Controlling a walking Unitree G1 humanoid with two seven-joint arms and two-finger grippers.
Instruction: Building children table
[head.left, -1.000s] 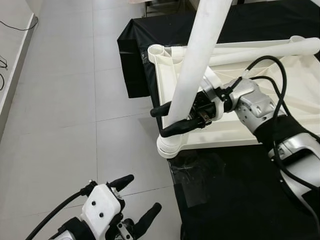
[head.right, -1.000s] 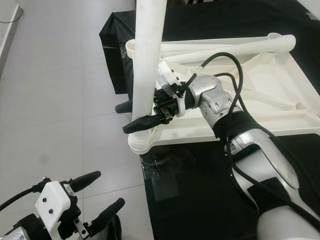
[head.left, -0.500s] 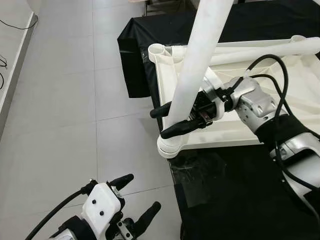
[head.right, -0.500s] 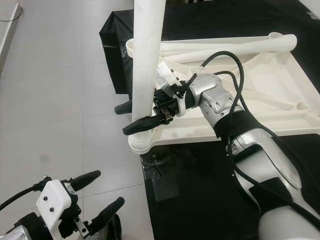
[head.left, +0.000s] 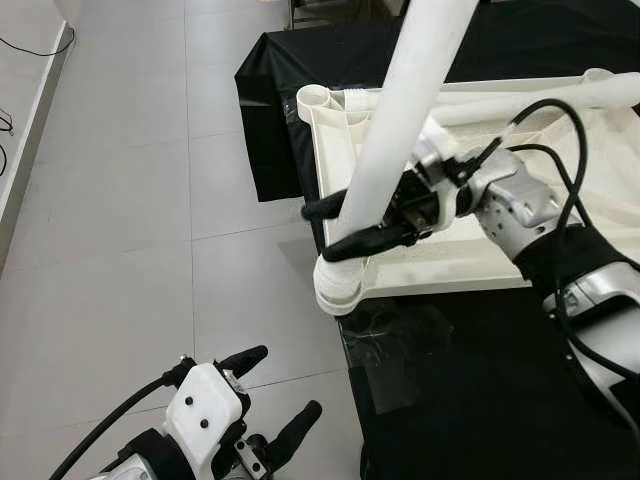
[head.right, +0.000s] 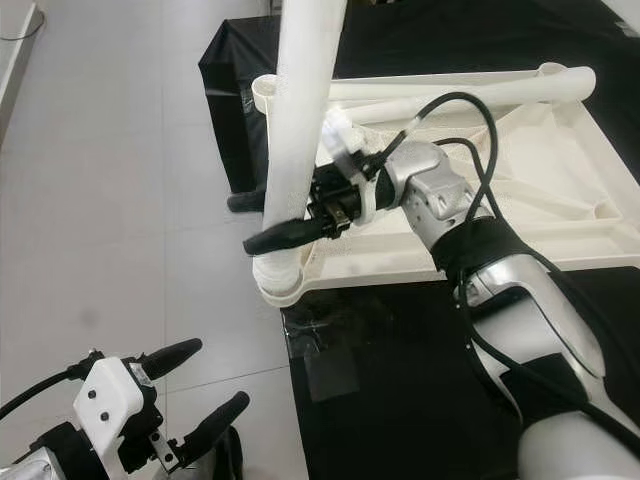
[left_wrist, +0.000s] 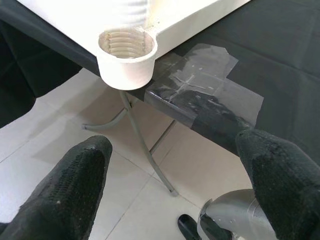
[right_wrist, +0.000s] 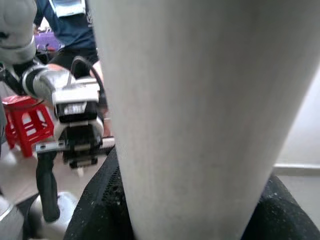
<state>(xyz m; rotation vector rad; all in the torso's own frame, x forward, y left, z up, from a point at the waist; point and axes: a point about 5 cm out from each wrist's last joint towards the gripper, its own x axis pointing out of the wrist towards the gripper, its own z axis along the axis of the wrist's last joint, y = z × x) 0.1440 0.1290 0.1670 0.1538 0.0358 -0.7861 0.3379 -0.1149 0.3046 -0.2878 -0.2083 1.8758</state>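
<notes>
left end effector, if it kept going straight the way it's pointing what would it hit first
Probably the threaded corner socket of the upside-down white tabletop, or the taped edge of the black-covered table beside it. The open left end effector points up at them from below; depth is hard to judge.

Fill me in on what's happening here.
The right gripper is clamped around a white table leg, holding it upright with its lower end just above the corner socket of the upturned white tabletop, which lies on a black-covered surface. The left gripper hangs open over the floor.
</notes>
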